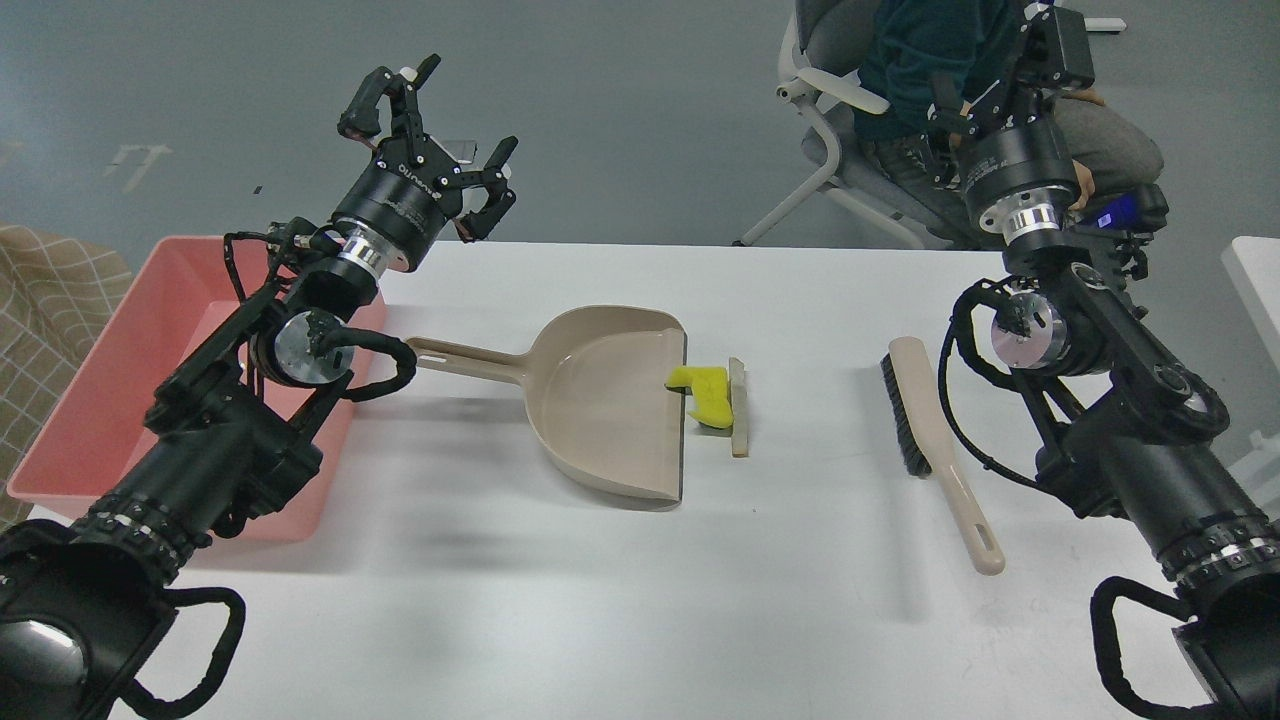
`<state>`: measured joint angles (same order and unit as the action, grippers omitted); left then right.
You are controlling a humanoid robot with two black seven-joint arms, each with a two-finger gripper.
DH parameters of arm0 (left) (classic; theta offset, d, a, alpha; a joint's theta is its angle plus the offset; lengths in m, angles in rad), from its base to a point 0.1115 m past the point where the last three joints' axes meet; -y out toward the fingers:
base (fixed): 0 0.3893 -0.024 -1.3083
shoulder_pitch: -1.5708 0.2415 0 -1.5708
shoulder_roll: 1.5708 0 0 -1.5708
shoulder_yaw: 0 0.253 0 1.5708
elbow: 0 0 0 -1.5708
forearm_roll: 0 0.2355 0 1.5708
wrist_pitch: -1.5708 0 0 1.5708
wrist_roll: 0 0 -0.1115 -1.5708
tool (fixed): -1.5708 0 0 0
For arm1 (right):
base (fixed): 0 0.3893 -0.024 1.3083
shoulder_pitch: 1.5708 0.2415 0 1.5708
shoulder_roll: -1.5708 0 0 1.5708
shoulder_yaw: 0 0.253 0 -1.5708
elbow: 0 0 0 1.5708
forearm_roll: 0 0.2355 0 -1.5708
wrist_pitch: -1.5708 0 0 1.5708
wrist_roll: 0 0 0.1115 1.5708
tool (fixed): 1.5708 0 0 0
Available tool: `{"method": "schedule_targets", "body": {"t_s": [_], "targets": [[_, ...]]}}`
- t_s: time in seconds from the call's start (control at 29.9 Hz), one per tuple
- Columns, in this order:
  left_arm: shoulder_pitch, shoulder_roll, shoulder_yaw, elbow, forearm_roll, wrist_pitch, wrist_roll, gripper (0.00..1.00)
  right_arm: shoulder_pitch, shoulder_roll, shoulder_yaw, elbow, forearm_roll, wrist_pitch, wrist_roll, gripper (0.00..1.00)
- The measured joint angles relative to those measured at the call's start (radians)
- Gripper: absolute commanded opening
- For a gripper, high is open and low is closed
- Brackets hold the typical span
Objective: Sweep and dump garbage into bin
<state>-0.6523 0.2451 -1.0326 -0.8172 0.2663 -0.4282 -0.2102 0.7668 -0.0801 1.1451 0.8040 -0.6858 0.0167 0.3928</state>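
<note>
- Pale lettering runs round the black wrist collar of the left arm in the upper left of the frame, too small to read; no other writing can be made out.
- The bin (pixel 120 400), a shallow pink tub, sits at the left edge of the frame on the white desk (pixel 640 600); the left arm covers part of it, and the bare part of its floor holds nothing.
- The beige dustpan (pixel 600 400) lies at the centre of the frame, long handle pointing left toward the bin, open mouth facing right; its pan holds nothing apart from the tip of the sponge at its lip.
- The garbage sits at the dustpan's mouth: a yellow sponge chunk (pixel 703 392) with a dark green backing touches the lip, and a thin white slice (pixel 738 405) with a tan edge lies just to its right, against it.
- A beige brush (pixel 935 440) with dark bristles lies right of centre, well apart from the garbage.
- The left pincer (pixel 445 125) hovers above the far edge of the desk, fingers spread wide, holding nothing.
- The right pincer (pixel 1050 40) is at the upper right, dark and cut off by the frame's top; I cannot tell its spread.
</note>
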Motion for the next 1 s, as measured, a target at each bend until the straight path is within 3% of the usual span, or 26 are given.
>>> {"method": "schedule_targets", "body": {"t_s": [0.5, 0.77, 1.0], "targets": [[0.051, 0.023, 0.043, -0.033, 0.018, -0.013, 0.011, 1.0, -0.019, -0.027, -0.003, -0.004, 0.0, -0.004, -0.003, 1.0], [0.017, 0.068, 0.051, -0.028, 0.063, -0.012, -0.072, 1.0, -0.029, -0.052, -0.004, 0.011, 0.0, 0.002, -0.003, 1.0], [-0.006, 0.081, 0.051, -0.024, 0.123, 0.031, -0.092, 1.0, -0.03, -0.077, -0.013, 0.009, -0.002, 0.003, -0.002, 1.0]]}}
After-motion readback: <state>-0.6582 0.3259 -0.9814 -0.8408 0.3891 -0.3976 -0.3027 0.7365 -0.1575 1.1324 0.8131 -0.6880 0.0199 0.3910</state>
